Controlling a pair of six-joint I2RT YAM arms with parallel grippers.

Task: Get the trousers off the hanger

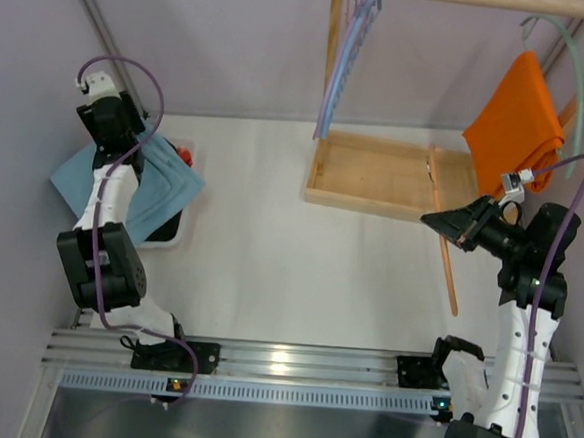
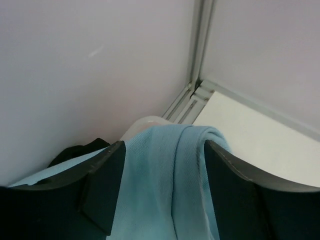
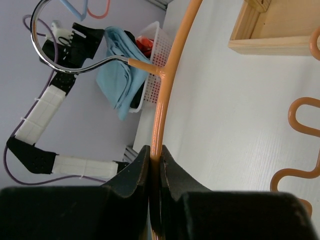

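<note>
My left claw (image 2: 162,150) stands wide, its fingers (image 2: 107,180) either side of the light blue trousers (image 2: 170,200). The trousers drape over the rim of the white basket (image 2: 145,122). The cloth fills the gap, though I cannot tell whether the pads press on it. A black cloth (image 2: 75,152) lies in the basket beneath the trousers.

My right claw (image 3: 155,152) is clamped narrow on the slim rod of the peach-orange hanger (image 3: 160,105), well to the right of the basket. The metal hook (image 3: 110,60) points back toward the basket, and the hanger is apart from the trousers.

Also right of the basket, a wooden tray (image 1: 365,174) sits on the white desk (image 1: 269,268). Farther right of the basket and higher up, a bright orange garment (image 1: 517,129) hangs on a mint-green hanger (image 1: 579,99).
</note>
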